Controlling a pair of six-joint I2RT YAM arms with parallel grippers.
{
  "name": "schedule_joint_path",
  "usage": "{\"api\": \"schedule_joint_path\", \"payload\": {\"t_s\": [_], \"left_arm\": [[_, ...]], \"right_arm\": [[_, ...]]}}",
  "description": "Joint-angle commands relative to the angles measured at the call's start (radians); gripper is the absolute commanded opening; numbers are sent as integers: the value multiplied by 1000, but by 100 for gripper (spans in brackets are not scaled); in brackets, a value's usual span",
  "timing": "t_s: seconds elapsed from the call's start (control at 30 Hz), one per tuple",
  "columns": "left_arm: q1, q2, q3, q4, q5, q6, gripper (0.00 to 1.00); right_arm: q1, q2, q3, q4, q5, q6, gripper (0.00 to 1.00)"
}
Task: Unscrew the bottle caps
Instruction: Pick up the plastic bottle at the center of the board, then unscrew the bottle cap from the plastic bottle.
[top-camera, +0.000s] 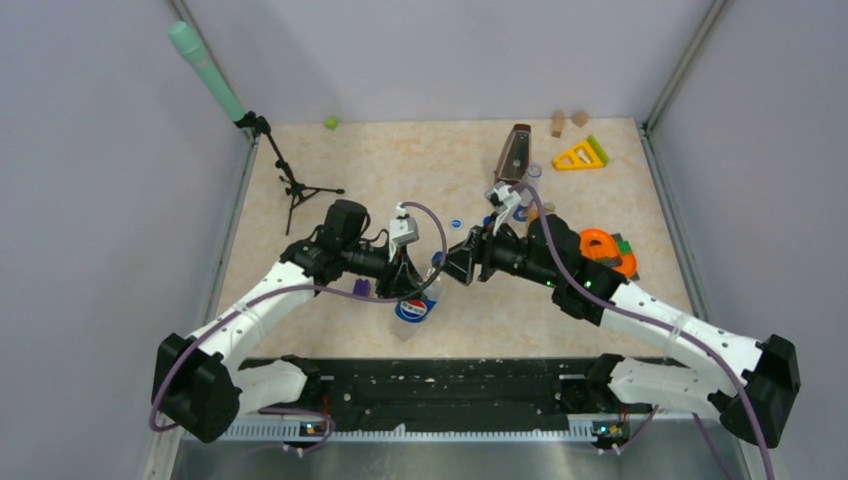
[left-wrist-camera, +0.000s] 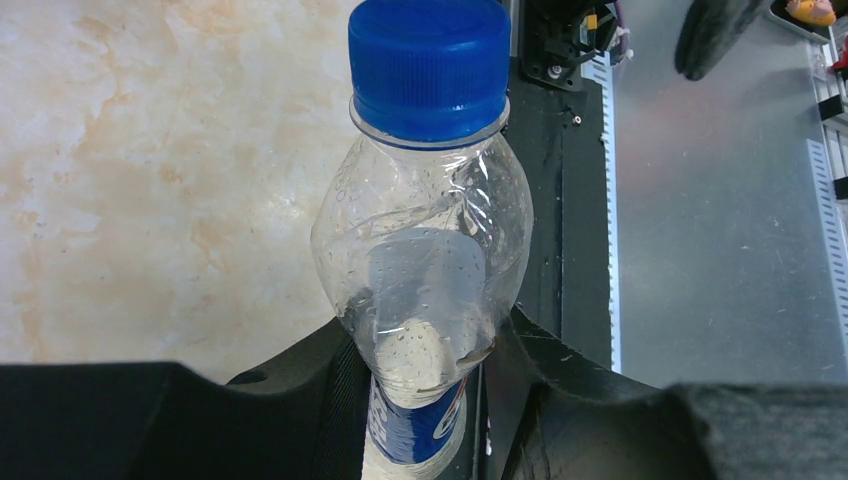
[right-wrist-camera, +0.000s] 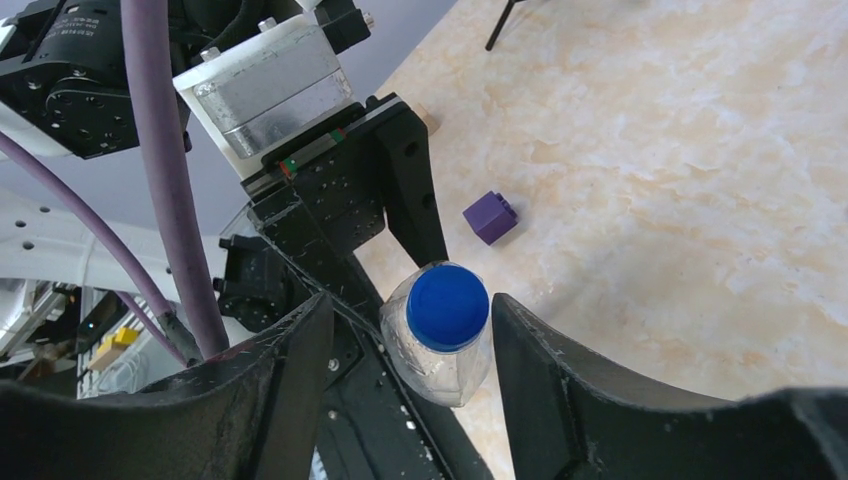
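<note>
The dark blue cap (left-wrist-camera: 428, 68) sits fully screwed on the neck of the clear bottle (left-wrist-camera: 425, 260), and we see no gap under its ring, so we judge that it is not yet loosened. The left gripper (left-wrist-camera: 420, 372) pinches the bottle at its waist, just above the blue label, and the plastic is dented where the fingers press. The bottle leans with its cap toward the right arm. The right gripper (right-wrist-camera: 412, 318) is spread, with one finger on each side of the cap. In the right wrist view the cap lies closer to one finger than to the other, and we cannot tell if that finger touches it. So the step in hand is, in our judgement, the approach to grasp this cap; the turning has not begun. The next move calls for centring the cap between the fingers, closing on its ribbed side and not on the soft shoulder of the bottle, then rotating the wrist while the left gripper holds firm so the bottle does not spin along. Farther out, a purple cube (right-wrist-camera: 490, 216) lies on the table (right-wrist-camera: 650, 150) beside the bottle, and a small loose blue cap (top-camera: 456, 222) seems to lie beyond the bottle, away from the arm bases.
</note>
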Motion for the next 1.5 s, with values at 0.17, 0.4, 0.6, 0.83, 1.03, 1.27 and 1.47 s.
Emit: {"api": "schedule_joint_path", "payload": {"t_s": [0.17,0.4,0.6,0.83,1.03,1.27,1.47], "left_arm": [[-9,-13,39,-7,10,30,21],[-10,-14,38,-5,4,35,21],[-9,-11,37,-5,5,35,26],[-9,-68,-41,143,-131,-60,96],[-10,-224,-246,547,-137,-201,98],[-9,-263,-322,634,-102,-256,99],[-10,-206,-316,669,-5,-302,99]], "right_arm": [[16,38,2,27,-42,7,53],[17,56,6,17,-58,9,45],[16,49,-3,31,-44,6,22],[17,42,-35,53,-14,33,7],[16,-20,-141,209,35,119,4],[17,-95,-243,422,-35,154,3],[16,-117,-289,527,-63,168,3]]}}
